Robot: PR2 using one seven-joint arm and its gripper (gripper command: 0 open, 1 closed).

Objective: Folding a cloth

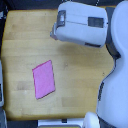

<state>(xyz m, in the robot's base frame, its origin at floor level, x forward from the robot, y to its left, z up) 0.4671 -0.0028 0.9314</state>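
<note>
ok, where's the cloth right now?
In the exterior view, the cloth lies flat on the wooden table, lower left of centre, apart from the robot arm at upper right.

Light wooden tabletop [25, 35] with visible grain, dark floor strip along the exterior view's left edge [1, 30]

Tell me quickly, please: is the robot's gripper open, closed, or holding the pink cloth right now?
Gripper: cannot be told; only the grey-white arm housing shows, no fingers visible. The flat pink-magenta fabric cloth lies alone on the wooden table, apart from the arm.
</note>
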